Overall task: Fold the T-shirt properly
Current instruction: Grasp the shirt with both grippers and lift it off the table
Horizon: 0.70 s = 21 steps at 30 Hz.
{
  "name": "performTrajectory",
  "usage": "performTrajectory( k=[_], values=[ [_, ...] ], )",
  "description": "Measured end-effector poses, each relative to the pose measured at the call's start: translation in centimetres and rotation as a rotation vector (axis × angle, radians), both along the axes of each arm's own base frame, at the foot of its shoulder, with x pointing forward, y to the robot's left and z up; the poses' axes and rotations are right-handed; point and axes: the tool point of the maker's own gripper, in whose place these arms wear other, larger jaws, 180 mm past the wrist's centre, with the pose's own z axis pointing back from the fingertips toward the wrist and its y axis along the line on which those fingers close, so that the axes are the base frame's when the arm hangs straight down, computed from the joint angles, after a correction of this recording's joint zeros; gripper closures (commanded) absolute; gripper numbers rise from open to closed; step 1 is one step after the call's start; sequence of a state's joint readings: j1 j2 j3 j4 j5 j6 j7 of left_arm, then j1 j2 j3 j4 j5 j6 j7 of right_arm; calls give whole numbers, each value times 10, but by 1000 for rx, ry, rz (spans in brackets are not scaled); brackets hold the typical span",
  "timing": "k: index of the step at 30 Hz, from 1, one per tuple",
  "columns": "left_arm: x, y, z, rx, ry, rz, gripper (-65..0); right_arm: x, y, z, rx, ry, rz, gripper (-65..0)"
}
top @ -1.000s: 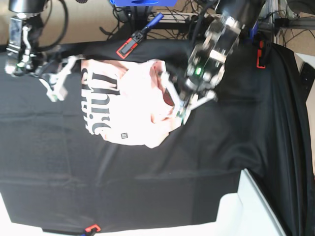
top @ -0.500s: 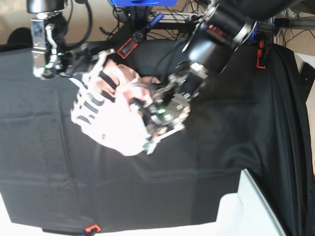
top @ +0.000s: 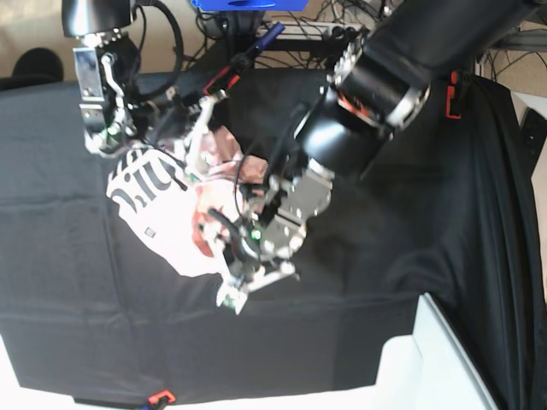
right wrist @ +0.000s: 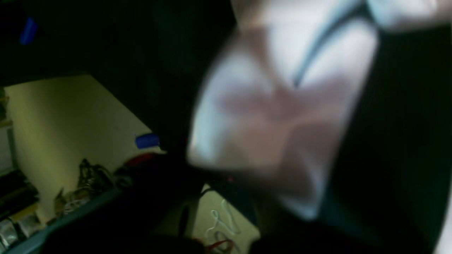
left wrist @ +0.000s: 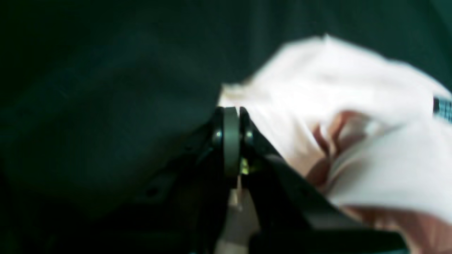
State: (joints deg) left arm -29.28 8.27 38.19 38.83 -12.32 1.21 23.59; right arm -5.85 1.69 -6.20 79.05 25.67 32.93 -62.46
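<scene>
- the shirt (top: 162,213) lay bunched on the black cloth (top: 410,256), toward the base view's upper left, its dark lettering facing up at the left end and pink folds heaped toward the middle.
- the left gripper (top: 229,296) sat at the shirt's lower right edge in the base view; in its own wrist view the jaws stood pressed together with a sliver of pale fabric between them, so it looked clamped on the shirt's edge (left wrist: 317,116).
- the right gripper (top: 198,145) was at the shirt's upper edge, its arm coming down from the top left of the base view. its wrist view was too blurred to show the jaws; pink cloth (right wrist: 275,116) filled the frame right in front of it, and the jaws were closed, most likely on the shirt, though the pinch itself could not be seen.
- the relation that mattered: the shirt lay between the two grippers, the line from one to the other running from upper left to lower right in the base view, with most of the fabric to the left of that line.
- in my judgement both arms were about equally near the shirt, each at its own edge; the coming move turned on drawing those two edges apart or laying them down evenly so the bundle would flatten.
</scene>
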Motion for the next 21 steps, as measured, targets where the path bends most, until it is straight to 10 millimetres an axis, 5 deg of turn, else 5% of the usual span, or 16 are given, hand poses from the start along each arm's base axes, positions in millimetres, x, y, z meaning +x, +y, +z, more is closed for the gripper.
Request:
performTrajectory(
  k=[5, 10, 13, 16, 21],
  values=[
    [17, -6, 30, -25, -51, -2, 0, -7, -4, -5, -35, 76, -71, 0],
    [3, -11, 51, -31, -14, -25, 0, -29, -19, -10, -36, 116, -165, 0],
    [-19, 26, 41, -1, 31, 20, 0, -39, -32, -6, -67, 114, -174, 0],
    [-42, 69, 33, -1, 93, 138, 0, -24, -42, 5, -58, 67, -232, 0],
    [-84, 81, 40, -25, 142, 157, 0, -11, -84, 6, -116, 52, -309, 0]
  ],
)
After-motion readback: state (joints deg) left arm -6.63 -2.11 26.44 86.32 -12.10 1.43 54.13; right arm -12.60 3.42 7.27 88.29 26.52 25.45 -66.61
